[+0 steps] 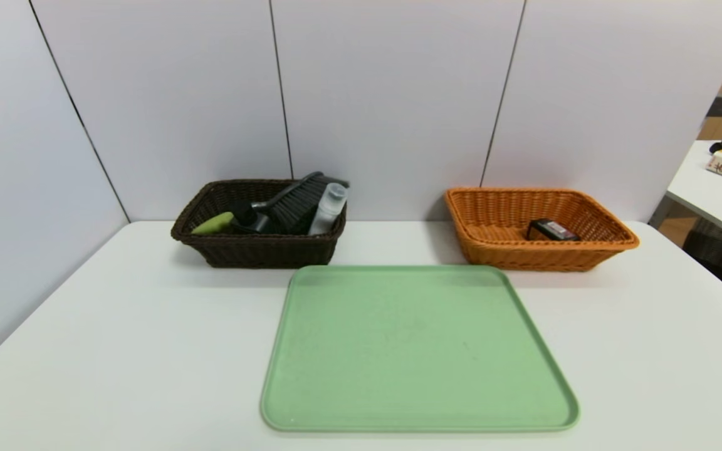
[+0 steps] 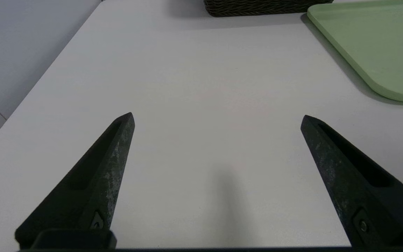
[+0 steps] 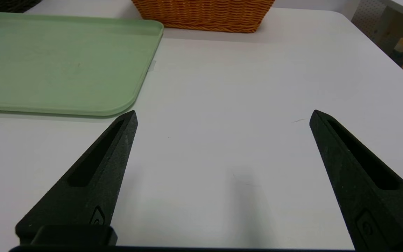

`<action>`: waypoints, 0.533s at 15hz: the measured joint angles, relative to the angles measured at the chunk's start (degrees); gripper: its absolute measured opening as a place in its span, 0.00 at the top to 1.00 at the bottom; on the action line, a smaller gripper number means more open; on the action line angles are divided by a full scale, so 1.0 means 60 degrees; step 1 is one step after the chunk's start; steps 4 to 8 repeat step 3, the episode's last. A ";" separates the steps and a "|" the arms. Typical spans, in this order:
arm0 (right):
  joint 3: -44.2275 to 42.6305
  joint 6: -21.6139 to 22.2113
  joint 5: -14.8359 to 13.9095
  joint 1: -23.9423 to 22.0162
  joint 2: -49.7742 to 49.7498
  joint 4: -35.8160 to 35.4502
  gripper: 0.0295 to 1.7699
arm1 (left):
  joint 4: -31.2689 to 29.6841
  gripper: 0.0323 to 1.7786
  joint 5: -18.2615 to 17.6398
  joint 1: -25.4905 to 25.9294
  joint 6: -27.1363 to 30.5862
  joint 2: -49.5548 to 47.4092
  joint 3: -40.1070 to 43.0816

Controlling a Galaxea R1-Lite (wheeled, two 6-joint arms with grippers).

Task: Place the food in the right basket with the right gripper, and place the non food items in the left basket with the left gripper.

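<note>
Beyond both spread, empty grippers, left gripper (image 2: 217, 117) and right gripper (image 3: 223, 113), the sorting looked finished: black packet (image 1: 552, 230) lay in the orange basket (image 1: 612, 241), while brush (image 1: 295, 200) and white bottle (image 1: 328, 210) sat in the brown basket (image 1: 254, 250), leaving the green tray (image 1: 417, 351) bare.

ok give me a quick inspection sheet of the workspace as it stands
surface: white table, green tray bare at centre
job's things: brush, white bottle and a dark item in the brown basket; black packet in the orange basket
clutter: nothing seen
grippers: left gripper and right gripper open, empty, over bare table
cables: nothing seen
surroundings: grey wall panels; second table with boxes on the right
</note>
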 joint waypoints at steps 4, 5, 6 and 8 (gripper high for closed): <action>0.0002 -0.0008 0.0000 0.0000 0.0000 -0.0008 0.04 | 0.0000 0.05 -0.0004 0.0000 0.0004 0.0004 0.0000; 0.0002 -0.0008 0.0000 0.0000 0.0000 -0.0008 0.04 | 0.0000 0.05 -0.0004 0.0000 0.0004 0.0004 0.0000; 0.0002 -0.0008 0.0000 0.0000 0.0000 -0.0008 0.04 | 0.0000 0.05 -0.0004 0.0000 0.0004 0.0004 0.0000; 0.0002 -0.0008 0.0000 0.0000 0.0000 -0.0008 0.04 | 0.0000 0.05 -0.0004 0.0000 0.0004 0.0004 0.0000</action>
